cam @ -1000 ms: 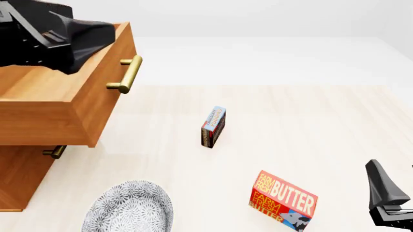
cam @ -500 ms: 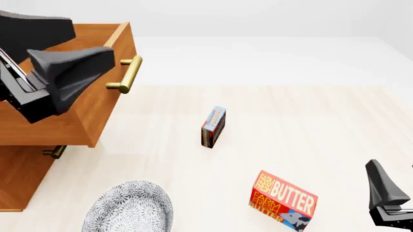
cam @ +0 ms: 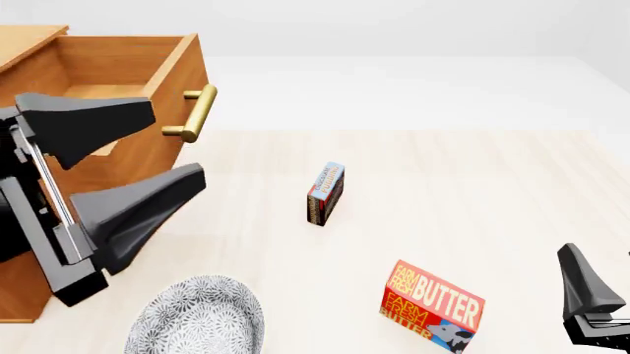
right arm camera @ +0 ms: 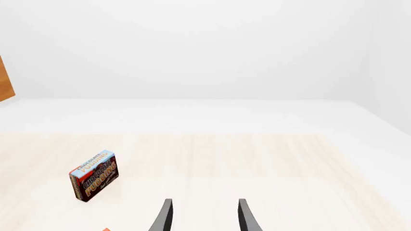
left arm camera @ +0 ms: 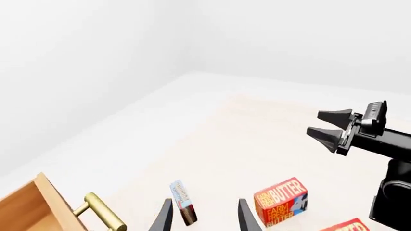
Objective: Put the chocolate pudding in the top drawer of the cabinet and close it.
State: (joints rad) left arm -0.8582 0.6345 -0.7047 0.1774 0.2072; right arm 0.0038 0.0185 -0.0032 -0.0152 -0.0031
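Mid-table: chocolate pudding (cam: 326, 193), thin printed carton on edge. Left: pulled-out wooden top drawer (cam: 147, 96), brass bar handle (cam: 195, 113). Left gripper (cam: 165, 150) and right gripper (right arm camera: 202, 215): black tapered fingers spread, empty.

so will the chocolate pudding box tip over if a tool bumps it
Likely yes: the chocolate pudding stands upright on a narrow edge, so a side nudge could topple it. It looks like a small, stiff carton, probably light, and would slide easily on the smooth table.

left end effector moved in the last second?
Yes. In the front view the open black left end effector has dropped from over the open orange-brown wooden top drawer to below its brass bar handle, nearer the camera.
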